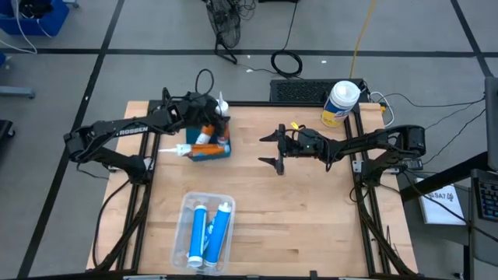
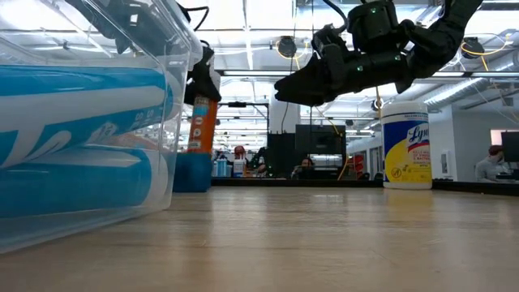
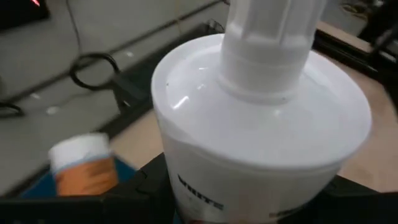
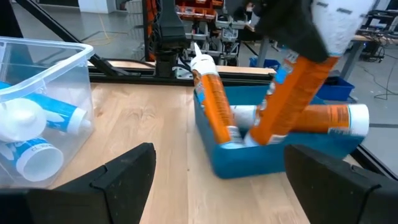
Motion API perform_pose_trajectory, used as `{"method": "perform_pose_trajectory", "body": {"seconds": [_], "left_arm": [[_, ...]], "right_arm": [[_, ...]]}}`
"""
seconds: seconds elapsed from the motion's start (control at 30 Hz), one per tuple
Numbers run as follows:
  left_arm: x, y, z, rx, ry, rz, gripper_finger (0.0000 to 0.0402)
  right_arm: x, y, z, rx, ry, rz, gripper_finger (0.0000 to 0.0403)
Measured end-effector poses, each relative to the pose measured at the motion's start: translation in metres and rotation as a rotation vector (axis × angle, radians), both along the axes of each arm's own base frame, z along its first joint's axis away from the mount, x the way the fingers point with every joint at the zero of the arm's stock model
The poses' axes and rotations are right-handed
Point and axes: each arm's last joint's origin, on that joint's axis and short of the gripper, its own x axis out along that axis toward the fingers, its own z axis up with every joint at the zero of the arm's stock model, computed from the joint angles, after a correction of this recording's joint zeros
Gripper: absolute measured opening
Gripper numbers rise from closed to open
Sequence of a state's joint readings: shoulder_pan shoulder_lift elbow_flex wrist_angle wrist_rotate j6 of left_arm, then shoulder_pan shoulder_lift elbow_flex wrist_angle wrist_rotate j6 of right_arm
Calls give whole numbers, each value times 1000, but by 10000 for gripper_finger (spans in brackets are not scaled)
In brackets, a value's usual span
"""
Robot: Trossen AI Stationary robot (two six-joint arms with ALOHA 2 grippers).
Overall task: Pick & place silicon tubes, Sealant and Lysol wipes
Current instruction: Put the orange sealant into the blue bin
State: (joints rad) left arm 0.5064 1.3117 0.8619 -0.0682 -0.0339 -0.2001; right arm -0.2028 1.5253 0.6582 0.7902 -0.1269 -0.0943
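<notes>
On the left, our left gripper [image 1: 212, 109] is clamped on an orange sealant tube [image 4: 292, 93] tilted over the blue bin [image 1: 212, 150]; it could slip or snag. Our right gripper [image 1: 278, 148] hovers mid-table, jaws wide and empty. The Lysol wipes [image 1: 341, 103] stand at the far right corner, easily toppled.

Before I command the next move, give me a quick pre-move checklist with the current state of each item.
1. Left gripper closed on an orange tube above the blue bin: ok.
2. Held tube clear of the orange tubes already in the bin: cannot tell, they overlap in the right wrist view.
3. Right gripper open, holding nothing, hovering mid-table: ok.
4. Lysol wipes upright at the table's far right corner, untouched: ok.
5. Clear bin holding blue tubes, away from both arms: ok.
</notes>
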Motion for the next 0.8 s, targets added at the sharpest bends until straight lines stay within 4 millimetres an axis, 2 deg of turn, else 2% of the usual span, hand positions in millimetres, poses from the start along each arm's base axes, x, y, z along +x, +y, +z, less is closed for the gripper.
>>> {"method": "perform_pose_trajectory", "body": {"seconds": [0.3,0.53,0.8], "left_arm": [[0,-8,-5,-154,-5,-139,207],[-9,-11,-18,-235,138,-64,207],[-10,-10,-19,-206,162,-65,207]], "right_arm": [[0,0,0,3,3,0,329],[0,0,0,-3,3,0,329],[0,0,0,0,2,0,329]]}}
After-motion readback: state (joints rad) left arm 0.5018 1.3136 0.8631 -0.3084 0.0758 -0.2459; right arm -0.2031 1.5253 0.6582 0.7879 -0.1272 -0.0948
